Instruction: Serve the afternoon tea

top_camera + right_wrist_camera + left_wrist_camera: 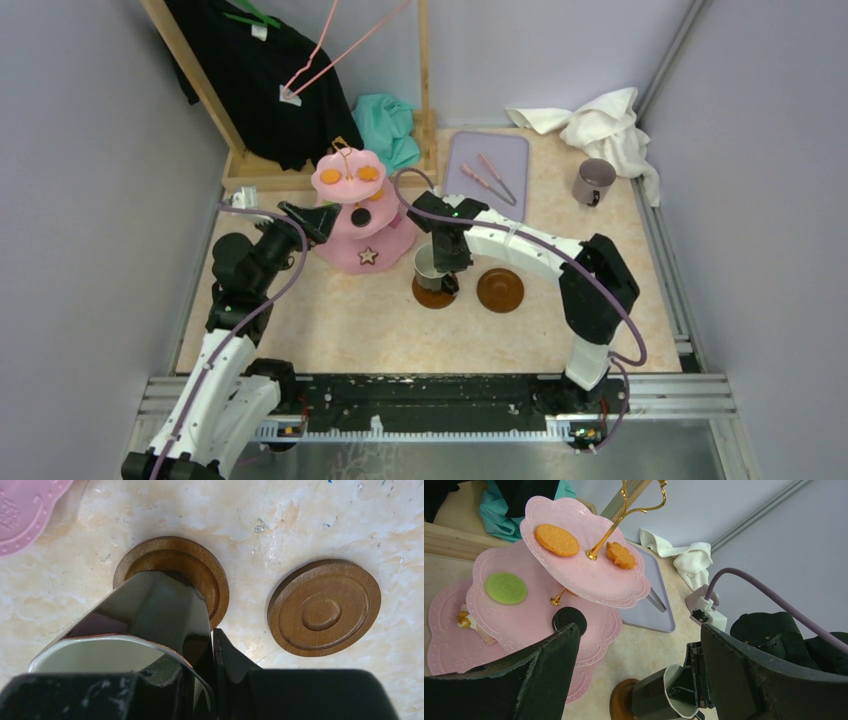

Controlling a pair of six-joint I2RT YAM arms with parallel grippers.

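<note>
Right gripper (443, 258) grips the mug (430, 266) over a saucer; left gripper (312, 216) gapes beside the stand (352, 232)

The right fingers (235, 665) pinch the mug's rim, one inside and one outside. Its base is over the left saucer (433, 294), though I cannot tell whether it touches. The second saucer (500, 290) lies bare just to the right. The left jaws are spread wide and hold nothing, near the stand's middle tier. Orange sweets (556, 539) sit on the top tier, a green round (506, 587) and a black round (569, 617) on the middle one, a star (368, 256) on the bottom. The mauve mug (594, 181) stands at the far right beside a towel (600, 125), well apart from both saucers
</note>
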